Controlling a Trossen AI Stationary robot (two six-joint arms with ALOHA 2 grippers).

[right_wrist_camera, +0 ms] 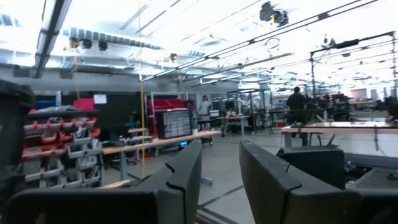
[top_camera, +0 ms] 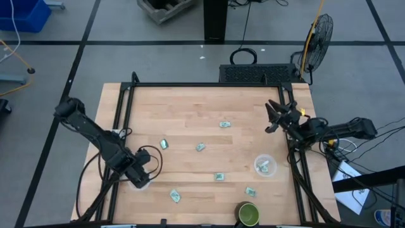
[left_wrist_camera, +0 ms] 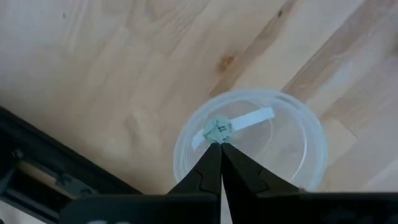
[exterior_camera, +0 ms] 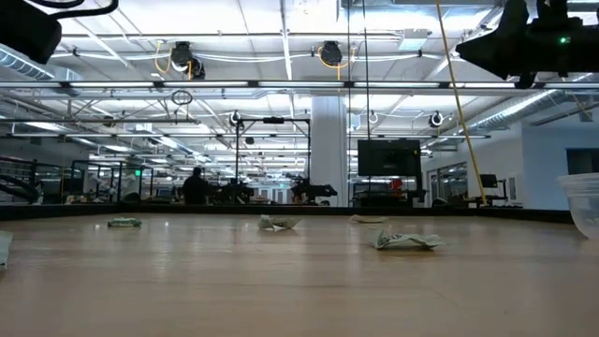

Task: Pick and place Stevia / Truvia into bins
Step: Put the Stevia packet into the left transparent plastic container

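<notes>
Left gripper (left_wrist_camera: 220, 147): pinched on a Stevia packet (left_wrist_camera: 219, 131), directly above the clear cup (left_wrist_camera: 311, 134).
Right gripper (top_camera: 274, 118): parted, empty, raised at the table's right edge.

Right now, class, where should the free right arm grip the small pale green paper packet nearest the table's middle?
Probably from straight above. The pale green and white paper packet lies flat on the wooden table with nothing touching it, so no side offers an edge to slide under. Bring the open right end effector down and pinch across the packet's narrower width, at its middle.
</notes>
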